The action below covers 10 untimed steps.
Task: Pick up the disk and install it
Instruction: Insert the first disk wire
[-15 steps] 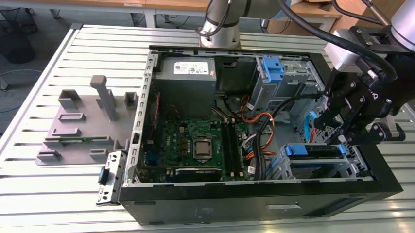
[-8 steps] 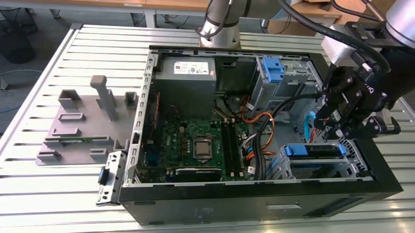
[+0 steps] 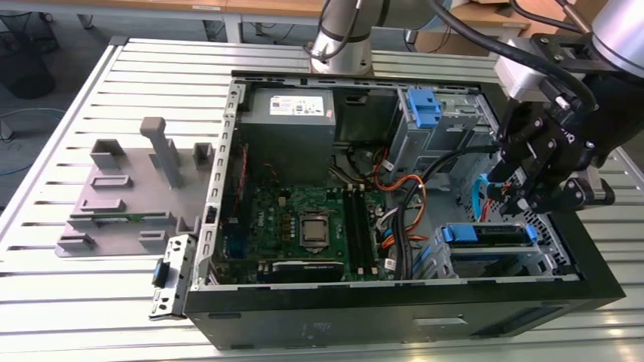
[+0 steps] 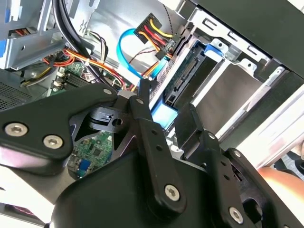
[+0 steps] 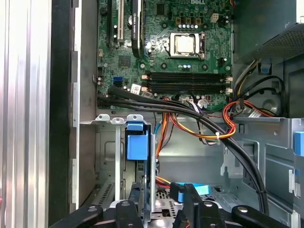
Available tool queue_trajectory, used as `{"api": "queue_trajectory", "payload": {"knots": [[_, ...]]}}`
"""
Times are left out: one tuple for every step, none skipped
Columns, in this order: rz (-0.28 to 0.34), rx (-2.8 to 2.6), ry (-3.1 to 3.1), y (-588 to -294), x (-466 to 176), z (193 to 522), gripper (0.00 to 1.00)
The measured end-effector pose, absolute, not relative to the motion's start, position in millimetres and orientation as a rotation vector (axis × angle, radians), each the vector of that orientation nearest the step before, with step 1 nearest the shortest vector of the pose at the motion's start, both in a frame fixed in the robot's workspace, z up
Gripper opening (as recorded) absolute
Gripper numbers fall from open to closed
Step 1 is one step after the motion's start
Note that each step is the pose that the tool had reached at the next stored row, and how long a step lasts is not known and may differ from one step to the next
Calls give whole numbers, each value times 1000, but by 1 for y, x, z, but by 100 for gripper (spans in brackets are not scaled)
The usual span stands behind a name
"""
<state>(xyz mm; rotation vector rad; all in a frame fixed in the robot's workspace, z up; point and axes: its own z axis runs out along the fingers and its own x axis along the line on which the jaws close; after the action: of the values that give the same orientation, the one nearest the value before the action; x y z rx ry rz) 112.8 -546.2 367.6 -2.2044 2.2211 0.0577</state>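
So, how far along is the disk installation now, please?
Done, it seems: the disk, with its blue bracket, already sits in the drive cage at the corner of the computer case. In hand: the gripper hangs just above the disk in the exterior view. Left: I cannot tell whether the disk is fully seated.

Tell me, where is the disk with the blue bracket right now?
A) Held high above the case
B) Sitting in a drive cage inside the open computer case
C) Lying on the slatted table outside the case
B: in the exterior view the disk sits in the metal cage inside the case, below the gripper.
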Motion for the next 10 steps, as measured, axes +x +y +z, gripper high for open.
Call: {"api": "queue_trajectory", "payload": {"knots": [[58,-2204,2221,-546,113,367,48],[57,-2205,2221,-546,113,366,48],[58,-2204,2221,-546,113,365,48],[58,-2204,2221,-546,113,364,48],[58,-2204,2221,-546,113,362,48],[57,-2205,2221,-546,113,361,48],[57,-2205,2222,-546,113,360,48],[56,-2205,2222,-546,113,359,48],[54,-2206,2223,-546,113,358,48],[52,-2207,2224,-546,113,357,48]]}}
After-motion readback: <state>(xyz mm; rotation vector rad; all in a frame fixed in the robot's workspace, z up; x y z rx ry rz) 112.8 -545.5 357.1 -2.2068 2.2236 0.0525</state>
